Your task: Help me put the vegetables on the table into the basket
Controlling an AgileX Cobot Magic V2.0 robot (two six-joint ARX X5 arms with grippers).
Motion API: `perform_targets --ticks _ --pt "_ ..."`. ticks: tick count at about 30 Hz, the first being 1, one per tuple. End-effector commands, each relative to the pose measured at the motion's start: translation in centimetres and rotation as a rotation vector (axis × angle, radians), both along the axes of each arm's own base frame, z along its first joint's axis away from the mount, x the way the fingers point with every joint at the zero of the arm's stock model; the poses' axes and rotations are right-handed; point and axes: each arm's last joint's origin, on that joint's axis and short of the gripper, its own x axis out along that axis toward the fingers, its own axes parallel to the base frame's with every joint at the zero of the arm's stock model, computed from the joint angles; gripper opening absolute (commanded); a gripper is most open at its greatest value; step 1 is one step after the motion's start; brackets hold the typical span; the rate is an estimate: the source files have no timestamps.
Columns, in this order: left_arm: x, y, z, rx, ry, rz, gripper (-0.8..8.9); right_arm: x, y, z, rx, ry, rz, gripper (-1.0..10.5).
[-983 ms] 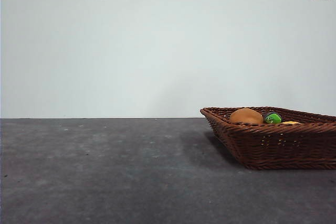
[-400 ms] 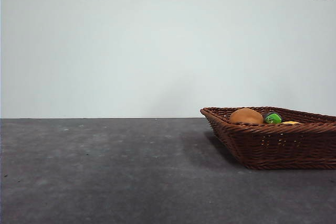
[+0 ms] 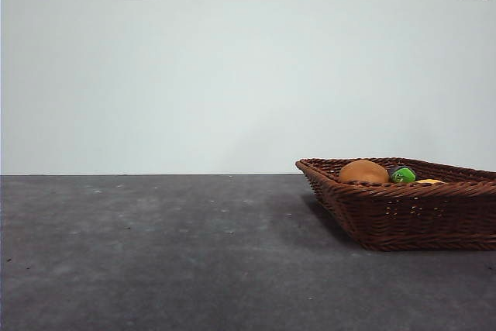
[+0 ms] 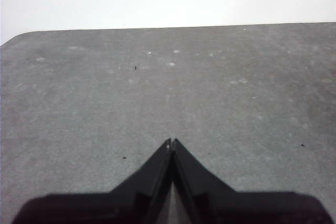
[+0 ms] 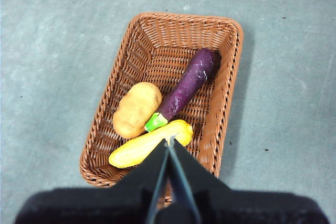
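All three vegetables lie in the basket (image 5: 157, 51); both pincers are pressed together and hold nothing.

From the right wrist view, the right pincer (image 5: 170, 141) hangs above the basket with its jaws meeting at the tips, just over the corn cob (image 5: 142, 148). Taking the basket as a clock face in that view, the potato (image 5: 137, 109) sits at about 8 o'clock, the corn cob at about 6 near the rim, and the eggplant (image 5: 188, 87) runs slantwise from the centre toward 2 o'clock, its green stem end touching the potato and the corn cob. In the front view the basket stands at 4 o'clock on the counter (image 3: 155, 253). The left pincer (image 4: 171, 142) hangs over bare counter, well apart from the basket.
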Motion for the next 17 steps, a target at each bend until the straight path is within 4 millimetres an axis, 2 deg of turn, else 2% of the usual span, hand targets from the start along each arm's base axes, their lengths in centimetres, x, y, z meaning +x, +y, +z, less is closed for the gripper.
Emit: perform_targets --ticks 1,3,5,9,11,14,17 --pt "0.1 0.0 -0.2 -0.011 0.002 0.003 -0.04 0.1 0.0 -0.1 -0.002 -0.004 0.005 0.0" --pt "0.1 0.0 -0.2 -0.011 0.002 0.003 -0.04 0.0 0.0 0.0 -0.011 -0.009 -0.003 0.0" --pt "0.1 0.0 -0.2 -0.011 0.003 0.003 -0.04 -1.3 -0.2 0.8 -0.074 -0.063 -0.034 0.0" --pt "0.1 0.0 -0.2 -0.011 0.003 0.003 -0.04 -6.6 0.0 3.2 -0.078 -0.290 -0.039 0.0" --pt "0.1 0.0 -0.3 -0.011 0.003 0.003 -0.04 -9.2 0.0 3.4 -0.080 -0.437 -0.046 0.0" --pt "0.1 0.0 -0.3 -0.011 0.003 0.003 -0.04 -11.7 0.1 1.2 -0.076 -0.551 -0.055 0.0" --pt "0.1 0.0 -0.3 -0.011 0.003 0.003 -0.04 -12.4 0.1 -3.3 -0.023 -0.599 -0.087 0.0"
